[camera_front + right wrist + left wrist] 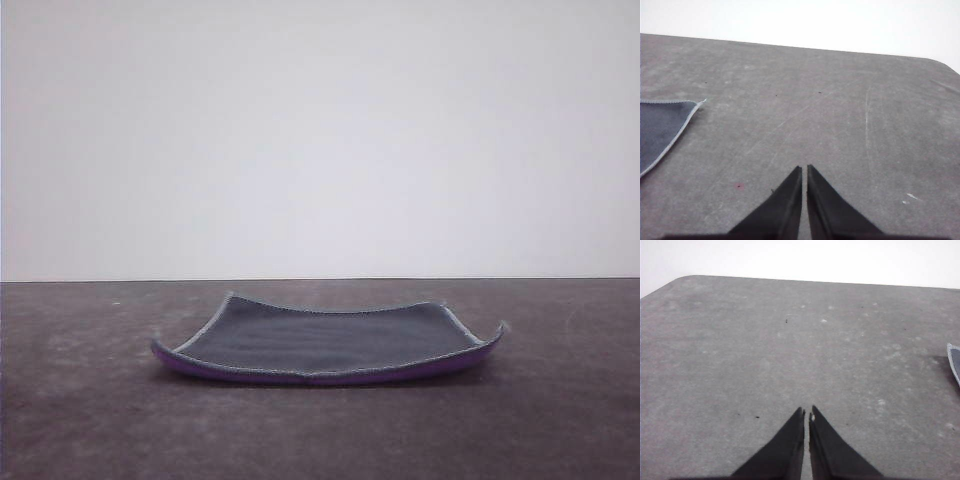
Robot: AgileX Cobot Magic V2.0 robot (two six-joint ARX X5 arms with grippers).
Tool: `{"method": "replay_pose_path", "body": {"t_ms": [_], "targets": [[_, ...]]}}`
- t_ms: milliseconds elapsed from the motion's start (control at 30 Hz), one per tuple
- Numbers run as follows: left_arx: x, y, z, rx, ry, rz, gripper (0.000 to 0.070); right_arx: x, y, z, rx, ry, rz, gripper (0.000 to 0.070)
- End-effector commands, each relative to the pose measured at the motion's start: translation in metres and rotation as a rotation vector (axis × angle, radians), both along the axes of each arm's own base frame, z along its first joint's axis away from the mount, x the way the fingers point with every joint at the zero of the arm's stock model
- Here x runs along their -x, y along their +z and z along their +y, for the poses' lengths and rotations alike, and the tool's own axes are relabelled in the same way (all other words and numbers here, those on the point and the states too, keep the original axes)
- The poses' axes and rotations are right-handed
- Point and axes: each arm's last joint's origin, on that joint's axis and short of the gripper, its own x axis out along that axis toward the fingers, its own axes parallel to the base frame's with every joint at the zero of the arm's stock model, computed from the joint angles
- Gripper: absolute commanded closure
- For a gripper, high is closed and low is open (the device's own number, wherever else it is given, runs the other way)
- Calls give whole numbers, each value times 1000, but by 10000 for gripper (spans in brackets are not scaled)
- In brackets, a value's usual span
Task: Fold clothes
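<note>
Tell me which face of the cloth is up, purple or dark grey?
Dark grey: the cloth lies grey face up on the table; purple shows just along its near underside.

The front camera is sitting low, close to the surface of the dark grey mottled table (90,400), and is looking forward across it toward a plain white wall (320,130). The small rectangular cloth, dark grey on top and purple beneath (325,342), is lying in the middle of its view. The left wrist camera is looking down and forward over the closed black left gripper (807,415), catching one cloth corner (954,360) at the frame edge. The right wrist camera is looking likewise past the closed black right gripper (804,173), catching another corner (665,127). All three views are sharing the tabletop and cloth.
</note>
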Motion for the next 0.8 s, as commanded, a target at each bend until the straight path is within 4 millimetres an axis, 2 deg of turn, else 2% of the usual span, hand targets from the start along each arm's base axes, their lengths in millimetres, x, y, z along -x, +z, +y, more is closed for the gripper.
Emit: {"method": "replay_pose_path", "body": {"t_ms": [0, 767], "targets": [[-1, -6, 0, -2, 3, 26, 695, 0, 0, 0, -10, -3, -10, 684], [-1, -6, 0, -2, 3, 26, 695, 0, 0, 0, -10, -3, -10, 684]]}}
